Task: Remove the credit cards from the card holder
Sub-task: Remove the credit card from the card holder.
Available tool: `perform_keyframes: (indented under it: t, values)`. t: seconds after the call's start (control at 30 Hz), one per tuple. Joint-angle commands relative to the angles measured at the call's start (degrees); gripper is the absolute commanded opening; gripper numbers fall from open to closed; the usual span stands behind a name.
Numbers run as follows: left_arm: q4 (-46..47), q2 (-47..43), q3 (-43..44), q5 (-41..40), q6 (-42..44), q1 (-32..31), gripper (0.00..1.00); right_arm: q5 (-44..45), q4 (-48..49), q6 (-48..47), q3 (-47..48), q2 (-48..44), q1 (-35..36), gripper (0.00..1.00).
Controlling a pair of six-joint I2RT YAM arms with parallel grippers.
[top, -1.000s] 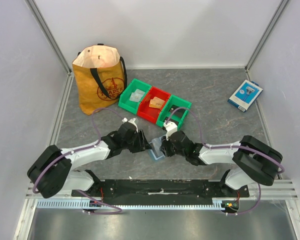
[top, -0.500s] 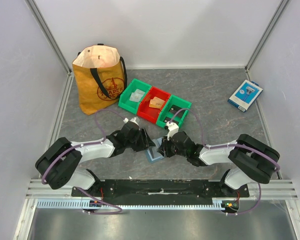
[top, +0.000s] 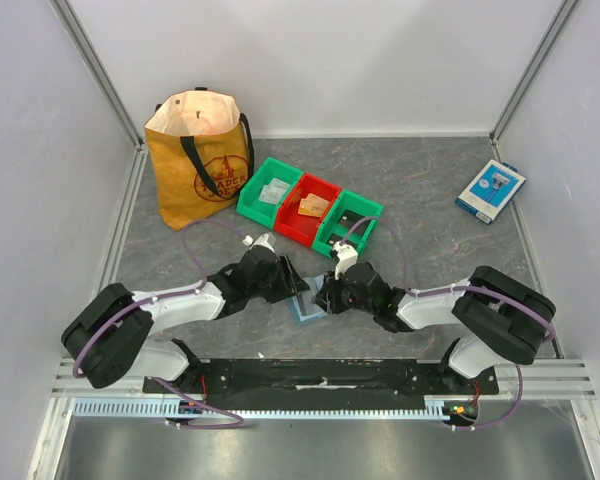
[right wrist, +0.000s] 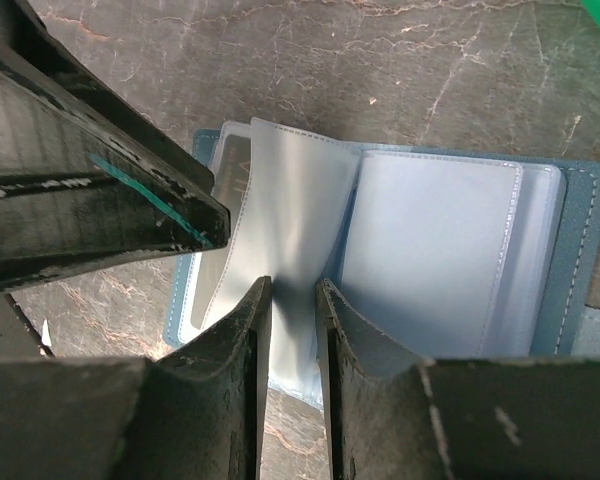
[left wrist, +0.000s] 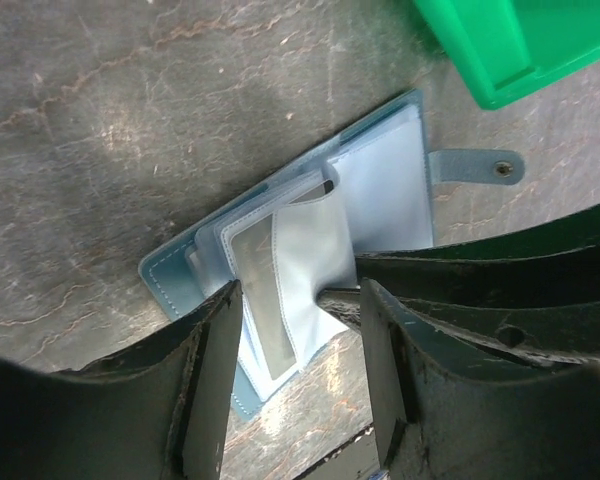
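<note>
Your right gripper was closing on clear sleeve of open card holder; your left gripper, jaws half apart, straddled same sleeve, holding nothing.

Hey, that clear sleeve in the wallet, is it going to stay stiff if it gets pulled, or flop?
Probably floppy: the sleeve curls where the right gripper is closing on it. Likely slick too, given its glossy sheen. The wallet looks thin and light, so it may drag along unless pinned.

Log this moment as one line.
dusty-blue bifold card holder: open on grey table | right gripper: closing on its clear plastic sleeve | left gripper: open, straddling that sleeve
</note>
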Motion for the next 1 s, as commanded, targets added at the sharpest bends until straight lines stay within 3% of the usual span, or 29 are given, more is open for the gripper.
perform_keyframes:
  t: [0.0,0.23,0.47,0.73,0.97]
  values:
    - [4.7,-2.5,0.8,-3.0,1.5,-0.9,0.59,-2.3,-1.2,0.8,-0.9,1.6,0.6,0.30]
    - [6.1,1.1,3.4,-2.9,5.5,-0.6,0.65,-2.4,-1.1,0.9,-1.0,1.4,0.6,0.29]
    - [-5.8,-5.3,4.3,-8.3,3.9,-0.7,0.65,-2.0,-1.2,1.0,-1.3,1.1,0.5,0.28]
    - [3.2,-7.1,-0.9,1.4,-0.4,-0.9,0.59,-2.4,-0.7,1.1,-1.5,1.7,0.4,0.28]
    - [7.3,-3.5,-2.3,-0.2,-1.2,-0.9,0.59,-2.5,-0.6,1.3,-1.6,1.5,0.4,0.27]
